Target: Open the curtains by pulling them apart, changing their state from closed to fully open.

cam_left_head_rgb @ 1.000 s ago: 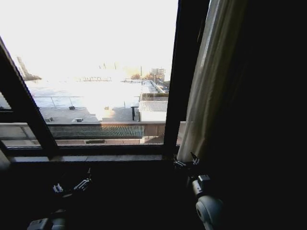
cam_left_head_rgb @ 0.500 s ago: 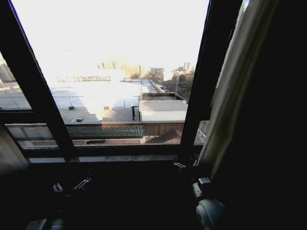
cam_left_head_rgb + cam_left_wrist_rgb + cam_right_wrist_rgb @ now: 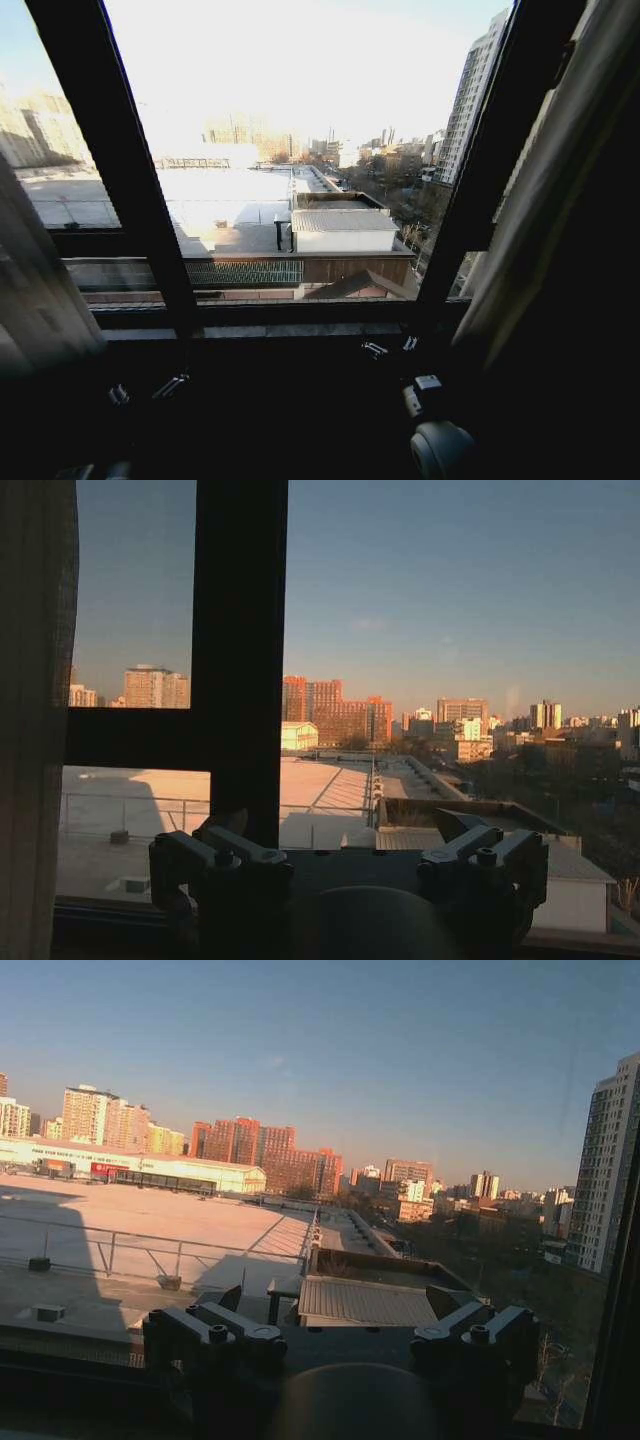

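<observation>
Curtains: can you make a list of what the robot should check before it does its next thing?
1. Left curtain pulled aside: ok, it hangs at the left edge of the window in the head view.
2. Right curtain pulled aside: ok, it hangs past the right window bar.
3. Glass between the curtains uncovered: ok, rooftops and sky show through.
4. Left gripper free of cloth: ok, open and holding nothing, low below the sill.
5. Right gripper free of cloth: ok, open and holding nothing, near the sill.
6. Curtains pushed all the way to their ends: cannot tell, their outer edges are cut off.
</observation>
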